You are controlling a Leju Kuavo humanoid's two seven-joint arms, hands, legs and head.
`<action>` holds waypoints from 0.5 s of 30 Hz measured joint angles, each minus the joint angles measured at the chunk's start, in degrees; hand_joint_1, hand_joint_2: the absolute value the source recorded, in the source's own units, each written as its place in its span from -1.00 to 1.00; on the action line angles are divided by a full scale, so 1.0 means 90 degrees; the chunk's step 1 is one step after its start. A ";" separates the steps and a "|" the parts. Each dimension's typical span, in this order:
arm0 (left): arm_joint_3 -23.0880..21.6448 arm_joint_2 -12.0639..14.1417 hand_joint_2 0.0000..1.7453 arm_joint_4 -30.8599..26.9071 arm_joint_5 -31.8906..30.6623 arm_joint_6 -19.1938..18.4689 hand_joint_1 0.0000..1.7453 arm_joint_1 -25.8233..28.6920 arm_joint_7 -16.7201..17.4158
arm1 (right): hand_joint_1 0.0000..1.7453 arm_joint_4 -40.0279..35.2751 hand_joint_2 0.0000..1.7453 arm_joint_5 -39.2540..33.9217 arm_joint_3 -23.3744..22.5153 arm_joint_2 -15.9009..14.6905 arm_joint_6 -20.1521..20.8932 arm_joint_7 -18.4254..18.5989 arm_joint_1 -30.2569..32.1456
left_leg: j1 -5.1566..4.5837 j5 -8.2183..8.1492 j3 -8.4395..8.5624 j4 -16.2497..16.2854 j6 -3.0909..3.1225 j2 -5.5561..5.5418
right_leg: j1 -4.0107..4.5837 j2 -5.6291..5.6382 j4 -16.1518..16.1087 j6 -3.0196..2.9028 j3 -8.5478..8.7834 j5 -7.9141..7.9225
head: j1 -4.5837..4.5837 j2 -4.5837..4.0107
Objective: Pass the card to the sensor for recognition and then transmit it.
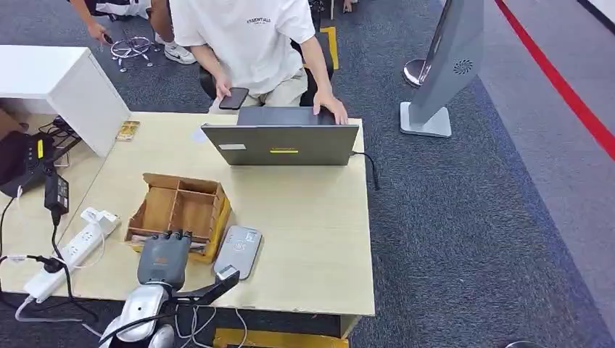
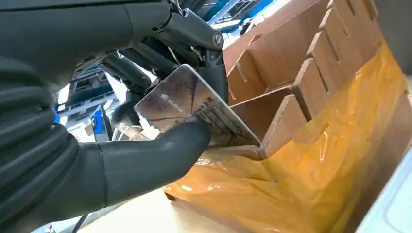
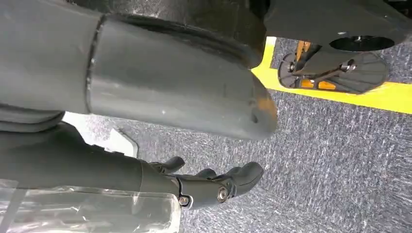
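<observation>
Head view showed the left hand (image 1: 164, 259) over the near edge of the pale wooden worktop (image 1: 312, 232), at the near side of a cardboard box (image 1: 179, 212) split into compartments. Just beside the box at its 3 o'clock lay the grey sensor (image 1: 238, 250), flat on the worktop and touching the box's yellow-wrapped corner or very nearly so. At 2 o'clock from the box stood an open laptop (image 1: 283, 143), its lid back facing the robot, with a person (image 1: 243, 43) seated behind it, one hand on the laptop's edge and the other holding a phone (image 1: 233, 98). At 9 o'clock from the box a white power strip (image 1: 72, 254) lay at the worktop's left edge.

In the left wrist view the card (image 2: 192, 109) was pinched between the thick grey thumb (image 2: 160, 155) and the darker fingers (image 2: 214, 73), tilted, with one corner against a divider of the box. Whether the card rested in a compartment or was lifted clear could not be told.

In the right wrist view the right hand (image 3: 214, 187) hung over grey carpet (image 3: 340, 160) with its fingers extended and nothing in them.
</observation>
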 joint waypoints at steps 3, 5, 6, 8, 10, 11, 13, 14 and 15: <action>0.0017 -0.0022 1.00 -0.0015 0.0000 0.0110 1.00 0.0004 -0.0002 | -1.00 0.0000 -1.00 -0.0015 -0.0002 0.0000 0.0000 0.0017 0.0001 | 0.0000 0.0000 0.0001 0.0000 0.0000 0.0000 | 0.0000 0.0000 0.0000 0.0000 0.0000 0.0000 | 0.0000 0.0000; 0.0017 -0.0041 1.00 -0.0093 0.0000 0.0236 1.00 0.0018 -0.0010 | -1.00 0.0000 -1.00 -0.0049 -0.0002 0.0000 -0.0002 0.0039 0.0001 | 0.0000 0.0000 0.0000 0.0000 0.0000 -0.0001 | 0.0000 0.0000 0.0000 0.0000 0.0000 0.0000 | 0.0002 0.0000; 0.0017 -0.0053 1.00 -0.0185 0.0000 0.0255 1.00 0.0032 -0.0007 | -1.00 0.0000 -1.00 -0.0051 -0.0002 0.0000 -0.0002 0.0041 0.0002 | 0.0000 0.0000 0.0000 0.0000 0.0000 0.0000 | 0.0000 0.0000 0.0000 0.0000 0.0000 0.0000 | 0.0002 0.0000; 0.0015 -0.0061 1.00 -0.0453 0.0005 0.0265 1.00 0.0050 -0.0063 | -1.00 -0.0002 -1.00 -0.0123 -0.0005 0.0000 0.0000 0.0070 0.0002 | 0.0000 0.0000 0.0000 0.0000 0.0000 -0.0001 | 0.0000 0.0000 0.0000 0.0000 0.0000 0.0000 | 0.0002 0.0000; 0.0012 -0.0058 1.00 -0.0875 0.0029 0.0245 1.00 0.0093 -0.0117 | -1.00 -0.0005 -1.00 -0.0163 -0.0012 0.0000 0.0000 0.0083 0.0005 | 0.0000 0.0000 0.0000 0.0000 0.0000 0.0000 | 0.0000 0.0000 0.0000 0.0000 -0.0001 0.0000 | 0.0000 0.0000; 0.0005 -0.0056 1.00 -0.1096 0.0032 0.0219 1.00 0.0104 -0.0117 | -1.00 -0.0005 -1.00 -0.0208 -0.0017 0.0000 0.0000 0.0083 0.0005 | 0.0000 0.0000 0.0000 0.0000 0.0000 0.0000 | 0.0000 0.0000 0.0000 0.0000 -0.0001 0.0000 | 0.0000 0.0000; -0.0089 -0.0039 1.00 -0.1610 0.0046 0.0219 1.00 0.0124 -0.0136 | -1.00 -0.0007 -1.00 -0.0301 -0.0046 0.0002 -0.0002 0.0083 0.0005 | 0.0000 0.0000 -0.0001 0.0000 0.0000 0.0000 | 0.0000 0.0000 0.0000 0.0000 -0.0001 0.0000 | 0.0002 0.0000; -0.0146 -0.0017 1.00 -0.1893 0.0061 0.0187 1.00 0.0149 -0.0136 | -1.00 -0.0007 -1.00 -0.0350 -0.0066 0.0002 -0.0002 0.0083 0.0006 | 0.0000 0.0000 -0.0001 0.0000 0.0000 0.0000 | 0.0000 0.0000 0.0000 0.0000 -0.0001 0.0000 | 0.0000 0.0000; -0.0219 0.0025 1.00 -0.2190 0.0119 0.0119 1.00 0.0152 -0.0136 | -1.00 -0.0012 -1.00 -0.0394 -0.0085 0.0002 -0.0002 0.0083 0.0009 | 0.0000 0.0000 -0.0001 0.0000 0.0000 -0.0001 | 0.0000 -0.0001 0.0000 0.0000 -0.0001 0.0000 | 0.0002 0.0000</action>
